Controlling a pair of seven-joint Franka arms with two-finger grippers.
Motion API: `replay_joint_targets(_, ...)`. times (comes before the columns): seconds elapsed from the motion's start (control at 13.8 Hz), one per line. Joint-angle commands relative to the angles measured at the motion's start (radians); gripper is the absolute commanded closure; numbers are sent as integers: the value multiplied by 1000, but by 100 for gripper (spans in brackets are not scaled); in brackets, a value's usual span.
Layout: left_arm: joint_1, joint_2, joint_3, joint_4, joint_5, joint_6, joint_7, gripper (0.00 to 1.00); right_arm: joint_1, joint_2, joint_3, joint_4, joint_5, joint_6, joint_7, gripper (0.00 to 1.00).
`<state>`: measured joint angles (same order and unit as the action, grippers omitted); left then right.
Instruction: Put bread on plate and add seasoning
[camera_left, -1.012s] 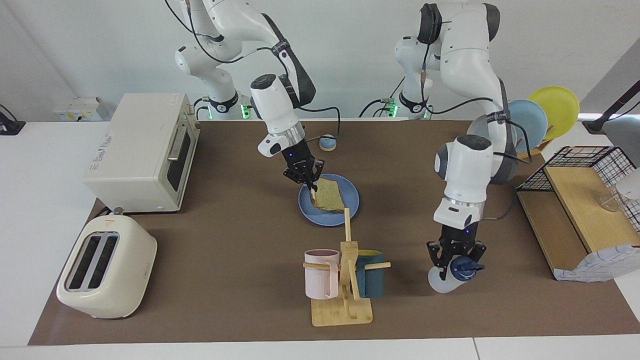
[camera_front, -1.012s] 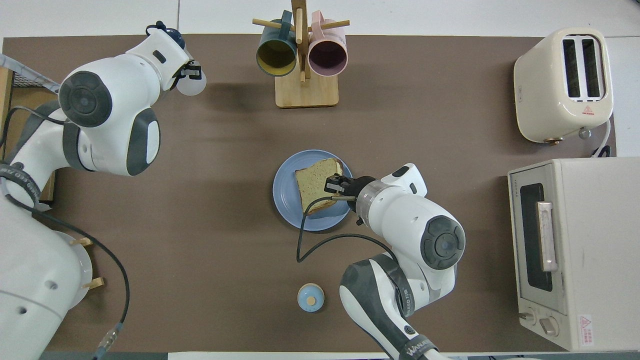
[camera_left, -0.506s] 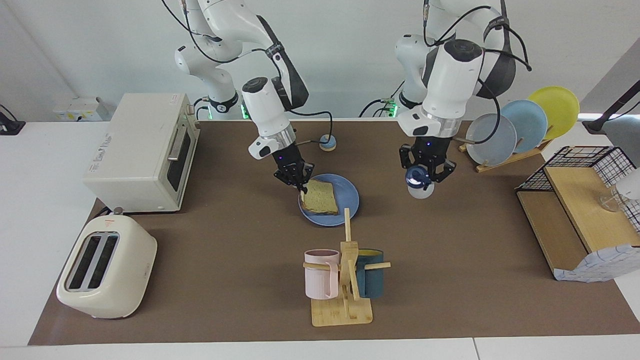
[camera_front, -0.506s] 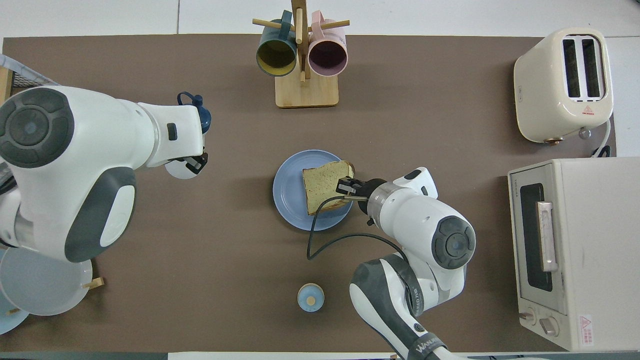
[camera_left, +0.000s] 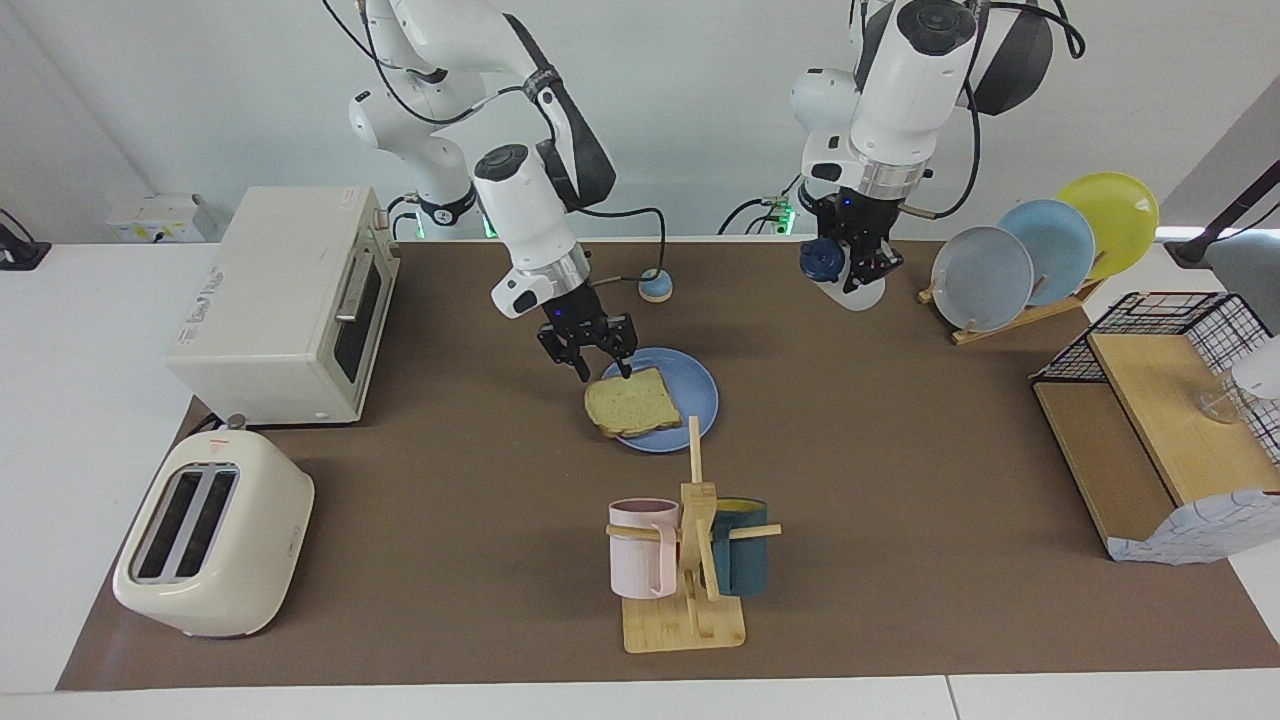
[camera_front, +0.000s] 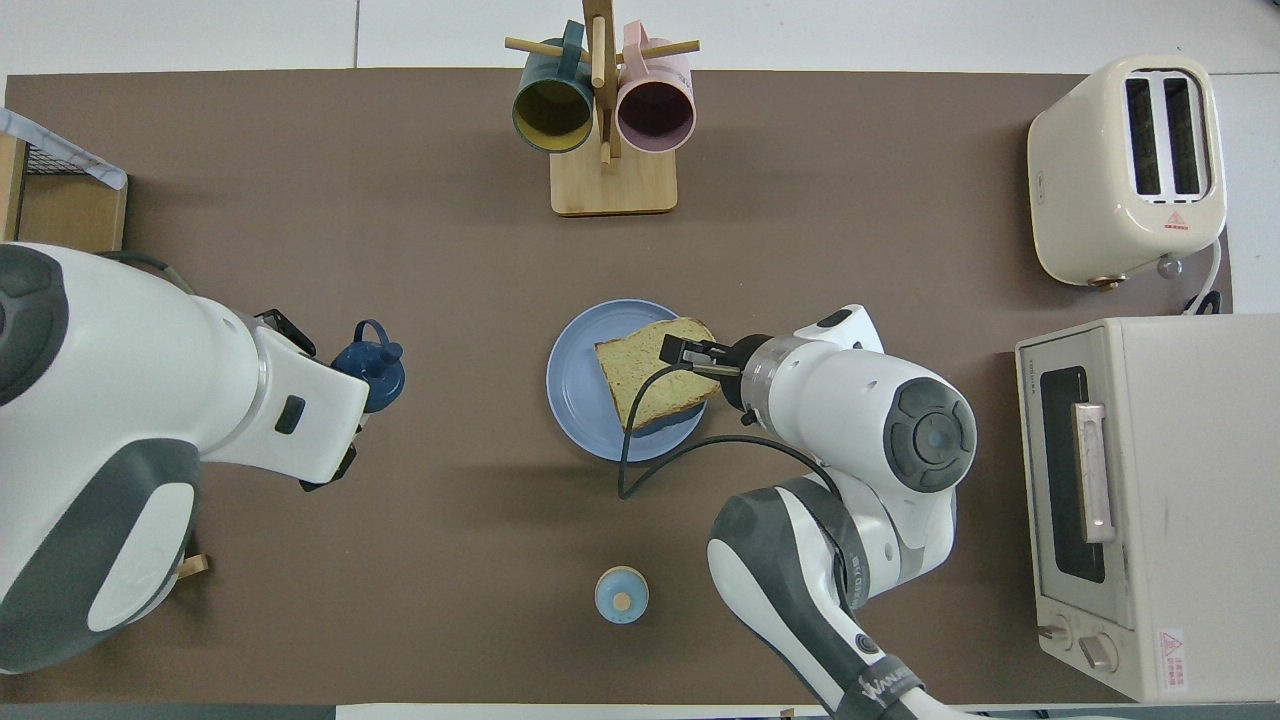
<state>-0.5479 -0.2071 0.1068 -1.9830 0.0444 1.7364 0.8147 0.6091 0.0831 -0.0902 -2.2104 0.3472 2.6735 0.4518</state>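
The bread (camera_left: 632, 405) (camera_front: 652, 372) lies flat on the blue plate (camera_left: 695, 392) (camera_front: 572, 385), with one corner overhanging the rim toward the right arm's end of the table. My right gripper (camera_left: 603, 370) (camera_front: 681, 352) hovers open just above that edge of the slice, holding nothing. My left gripper (camera_left: 852, 262) is raised high over the mat, between the plate and the plate rack, and is shut on the seasoning bottle (camera_left: 862, 292). The bottle is tilted, and its navy cap (camera_front: 372, 362) points toward the plate. The arm hides most of the bottle in the overhead view.
A blue bell (camera_left: 655, 287) (camera_front: 621, 594) sits nearer the robots than the plate. A mug rack (camera_left: 690, 560) stands farther out. Toaster (camera_left: 210, 530) and oven (camera_left: 290, 300) fill the right arm's end. Plate rack (camera_left: 1040, 250) and wooden shelf (camera_left: 1150, 430) fill the left arm's end.
The right gripper opened and let go of the bread, which dropped flat onto the plate. The left arm lifted the seasoning off the mat beside the mug rack and carried it up toward the robots.
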Motion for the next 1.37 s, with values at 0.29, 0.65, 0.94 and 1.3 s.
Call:
replay_joint_targets(0.29, -57, -159, 8, -215, -5, 58, 77, 100, -63, 12, 3, 368, 238, -607, -196, 0)
replay_joint_targets(0.65, -58, -186, 8, -255, -43, 101, 81, 100, -23, -74, 47, 379, 323, -627, -65, 0)
replay_joint_targets(0.94, -58, -184, 8, -255, -57, 117, 83, 100, 41, -79, 70, 452, 363, -615, 37, 20)
replay_joint_targets(1.3, -57, -184, 10, -255, -75, 120, 81, 100, 150, -72, 73, 469, 264, -514, 93, 48)
